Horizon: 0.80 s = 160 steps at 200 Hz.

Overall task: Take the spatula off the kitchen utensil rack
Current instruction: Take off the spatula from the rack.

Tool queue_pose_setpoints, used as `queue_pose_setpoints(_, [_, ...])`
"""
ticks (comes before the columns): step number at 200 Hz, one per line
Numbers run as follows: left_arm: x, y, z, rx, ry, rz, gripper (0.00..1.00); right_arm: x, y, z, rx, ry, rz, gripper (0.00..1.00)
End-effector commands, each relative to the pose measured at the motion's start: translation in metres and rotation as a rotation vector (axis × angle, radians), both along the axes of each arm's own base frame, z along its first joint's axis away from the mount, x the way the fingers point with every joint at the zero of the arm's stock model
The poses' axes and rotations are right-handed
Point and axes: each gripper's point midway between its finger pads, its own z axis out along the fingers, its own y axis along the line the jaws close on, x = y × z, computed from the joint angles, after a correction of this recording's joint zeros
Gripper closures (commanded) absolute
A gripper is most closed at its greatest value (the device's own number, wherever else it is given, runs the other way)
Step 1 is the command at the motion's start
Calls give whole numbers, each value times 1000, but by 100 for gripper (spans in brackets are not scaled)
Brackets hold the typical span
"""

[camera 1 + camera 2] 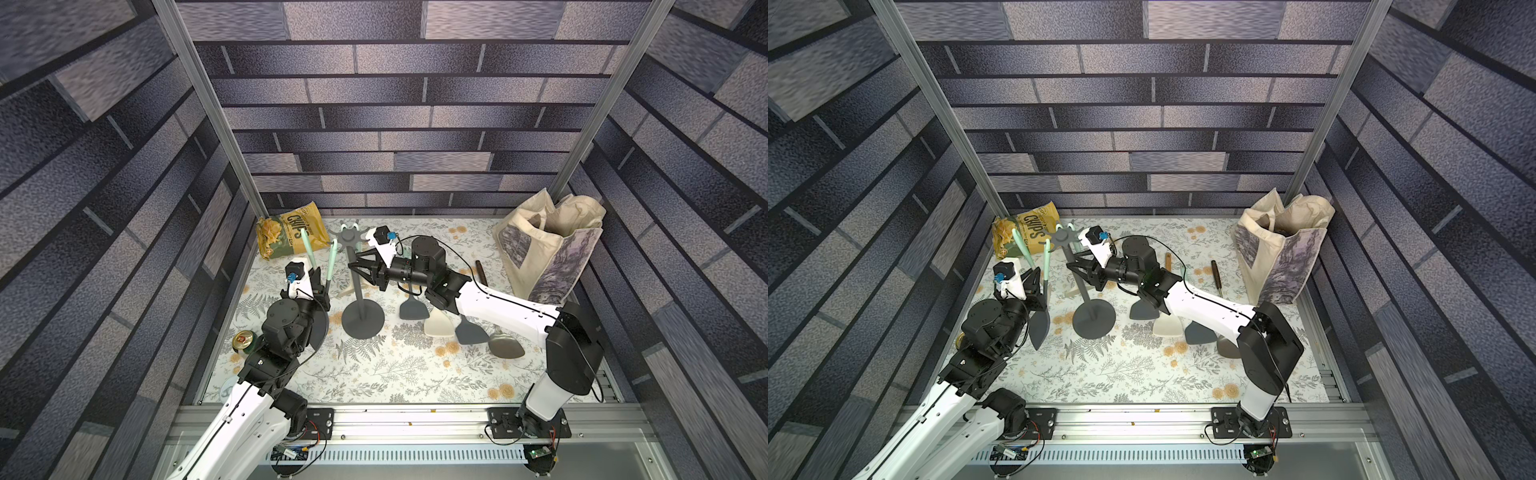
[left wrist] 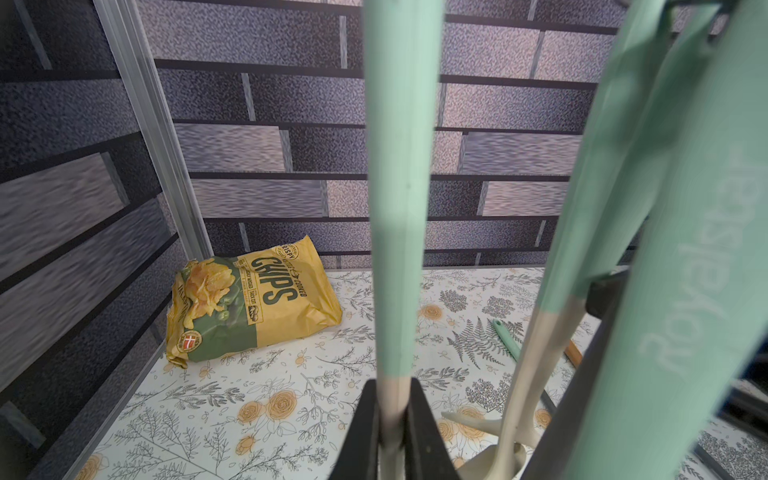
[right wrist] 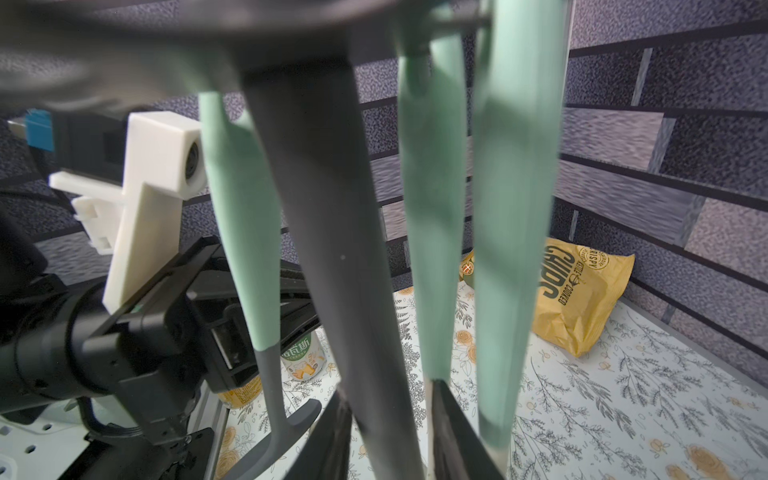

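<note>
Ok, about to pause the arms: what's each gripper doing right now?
Left gripper: closed on the mint-handled spatula.
Right gripper: slightly open, straddling the pole of the dark grey utensil rack.

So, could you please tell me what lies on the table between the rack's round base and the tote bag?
Four loose utensils lie there in a row, with the right arm above them; both top views show it.

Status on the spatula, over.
Left gripper shut on spatula, its handle apparently off the rack. Right gripper around rack pole, grip unclear. Hanging spatula close beside.
</note>
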Motion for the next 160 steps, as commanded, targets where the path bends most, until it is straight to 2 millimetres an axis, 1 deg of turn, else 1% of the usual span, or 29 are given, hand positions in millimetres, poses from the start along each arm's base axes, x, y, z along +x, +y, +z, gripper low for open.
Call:
queue_pose_setpoints(1, [-2, 10, 20, -14, -51, 41, 87, 0, -7, 6, -3, 8, -21, 59])
queue_pose_setpoints(19, [-2, 8, 20, -17, -47, 34, 88, 1, -7, 8, 4, 2, -29, 54])
queue_pose_setpoints(52, [-2, 5, 20, -24, -47, 16, 88, -1, -14, 18, 37, -25, -47, 49])
queue_pose_setpoints(74, [-4, 6, 22, -29, -53, 16, 87, -4, -22, 27, 74, -59, -62, 46])
queue_pose_setpoints(87, [-4, 8, 22, -29, -55, 23, 87, -6, -25, 30, 80, -69, -68, 46])
queue_pose_setpoints(133, [-8, 13, 25, -41, -63, 44, 87, -6, -24, 14, 52, -56, -64, 46])
queue_pose_setpoints(160, [-11, 21, 24, -41, -59, 80, 88, -8, -22, 5, 59, -43, -46, 46])
